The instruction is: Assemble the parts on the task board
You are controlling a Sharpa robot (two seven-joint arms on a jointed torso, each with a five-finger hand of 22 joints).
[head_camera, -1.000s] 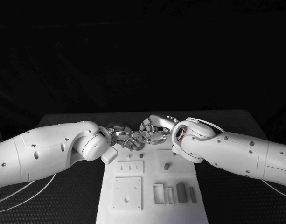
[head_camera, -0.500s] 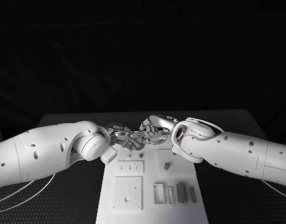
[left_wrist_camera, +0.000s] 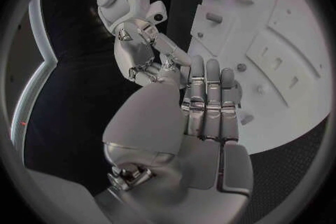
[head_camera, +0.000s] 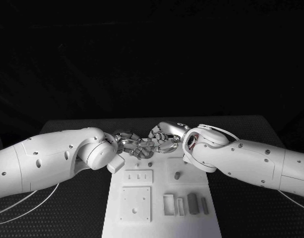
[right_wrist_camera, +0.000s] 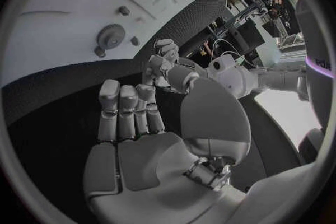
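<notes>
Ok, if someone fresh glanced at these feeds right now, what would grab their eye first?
Probably the two silver hands, left hand and right hand, meeting fingertip to fingertip over the far end of the white task board. Neither plainly holds anything; the wrist views show flat palms and straight fingers. Next, the row of small grey parts standing at the board's near right.

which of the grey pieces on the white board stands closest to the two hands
The short dark grey peg standing beyond the three-slot plate, just below the left hand. Some other grey pieces lie in a row at the board's near end.
</notes>
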